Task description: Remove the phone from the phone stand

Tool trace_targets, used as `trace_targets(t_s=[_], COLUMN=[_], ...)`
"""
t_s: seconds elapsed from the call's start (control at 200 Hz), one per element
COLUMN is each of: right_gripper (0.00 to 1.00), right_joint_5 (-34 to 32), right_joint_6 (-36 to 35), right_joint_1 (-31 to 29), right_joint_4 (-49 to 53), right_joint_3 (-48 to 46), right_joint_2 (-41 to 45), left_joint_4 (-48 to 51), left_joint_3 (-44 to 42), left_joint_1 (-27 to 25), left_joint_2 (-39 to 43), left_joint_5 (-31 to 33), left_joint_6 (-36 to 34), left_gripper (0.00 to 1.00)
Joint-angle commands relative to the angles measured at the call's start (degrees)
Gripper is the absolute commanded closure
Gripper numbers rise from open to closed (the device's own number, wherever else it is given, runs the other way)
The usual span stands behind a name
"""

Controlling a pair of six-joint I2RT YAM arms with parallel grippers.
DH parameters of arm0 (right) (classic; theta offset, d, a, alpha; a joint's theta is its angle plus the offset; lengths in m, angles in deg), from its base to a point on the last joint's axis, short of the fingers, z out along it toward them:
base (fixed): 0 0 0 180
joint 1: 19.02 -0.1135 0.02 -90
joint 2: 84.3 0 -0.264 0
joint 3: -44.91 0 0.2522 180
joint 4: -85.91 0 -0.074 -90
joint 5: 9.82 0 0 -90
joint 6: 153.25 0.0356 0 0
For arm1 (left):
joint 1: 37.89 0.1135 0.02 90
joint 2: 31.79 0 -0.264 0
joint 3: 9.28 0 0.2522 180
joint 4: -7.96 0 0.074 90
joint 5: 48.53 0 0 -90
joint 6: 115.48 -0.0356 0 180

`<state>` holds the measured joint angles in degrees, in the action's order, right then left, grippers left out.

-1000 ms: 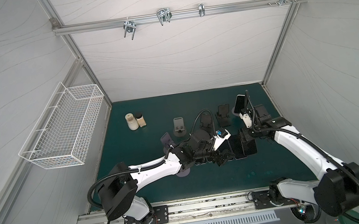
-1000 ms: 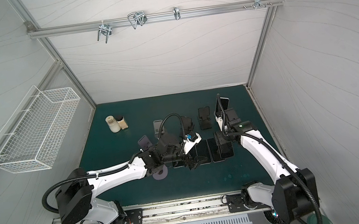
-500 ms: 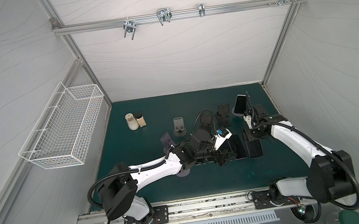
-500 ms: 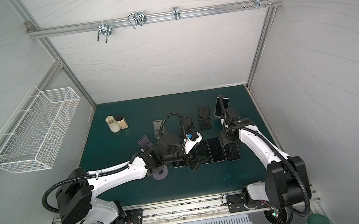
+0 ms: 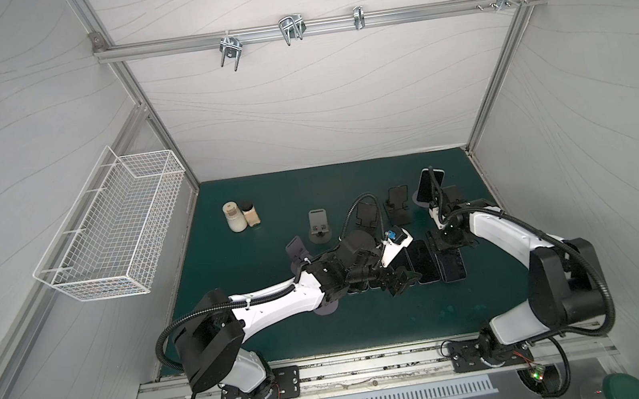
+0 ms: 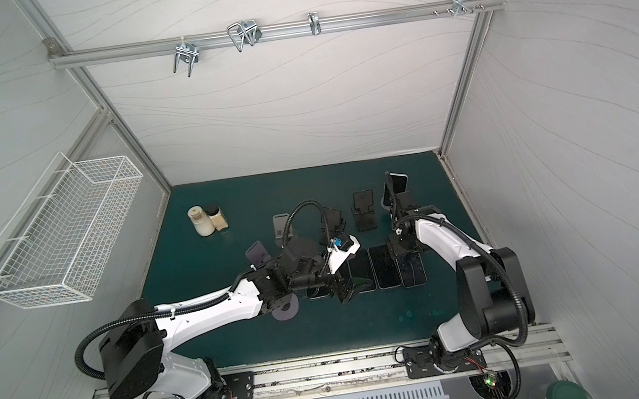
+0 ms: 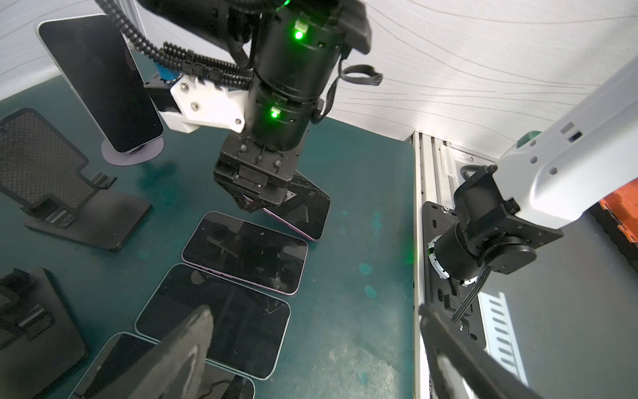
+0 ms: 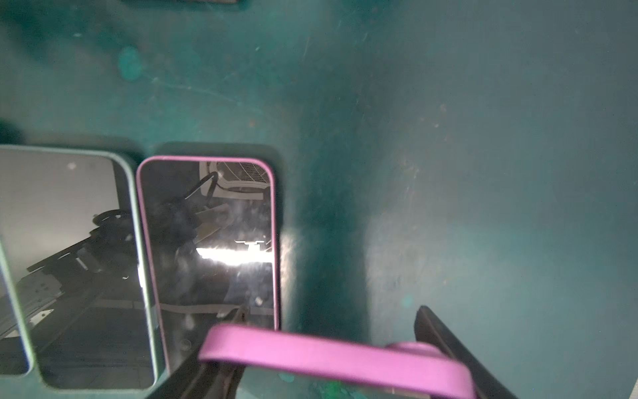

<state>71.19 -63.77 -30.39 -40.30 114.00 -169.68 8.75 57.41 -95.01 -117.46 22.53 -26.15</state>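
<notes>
The left pincer hovers low over the near ends of a row of phones that lie flat, screens up, on the green worktop. Its jaws are spread wide and hold nothing.

Just beyond it, at the right end of the same row, the right pincer points down and is clamped across the width of a pink-edged phone, near one end. This phone is tilted, screen up, with its lower end down at the worktop, and it is off any stand.

Behind the row stand several black phone stands, all empty. At the far right, behind the right arm, an upright phone leans on a round-based stand.

Far left, toward the back wall, two small jars stand side by side, touching. A white wire basket hangs on the left wall.
</notes>
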Motion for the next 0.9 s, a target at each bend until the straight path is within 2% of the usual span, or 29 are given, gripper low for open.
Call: trace_targets(t_s=[0.0, 0.225, 0.36, 0.535, 0.895], right_gripper=[0.40, 0.40, 0.44, 0.37, 0.38], right_joint_5=[-0.74, -0.27, 0.70, 0.49, 2.07], right_joint_6=[-1.08, -0.50, -0.14, -0.54, -0.36], right_joint_1=[0.61, 1.33, 2.10, 2.59, 3.24], right_joint_4=[-0.22, -1.69, -2.56, -2.77, -3.80], right_joint_3=[2.24, 1.71, 2.23, 2.94, 4.26], right_joint_2=[-1.08, -3.85, -5.52, -9.00, -11.50], left_joint_4=[-1.11, -0.80, -0.50, -0.17, 0.24], left_joint_3=[2.91, 3.05, 3.15, 3.32, 3.67], left_joint_1=[-0.09, -0.09, -0.09, -0.11, -0.10], left_joint_2=[0.00, -0.11, -0.37, -0.70, -1.59], left_joint_5=[0.30, 0.22, 0.24, -0.04, -0.22], left_joint_6=[-0.97, -1.22, -1.41, -1.54, -1.44], left_gripper=[0.06, 0.06, 0.06, 0.06, 0.06])
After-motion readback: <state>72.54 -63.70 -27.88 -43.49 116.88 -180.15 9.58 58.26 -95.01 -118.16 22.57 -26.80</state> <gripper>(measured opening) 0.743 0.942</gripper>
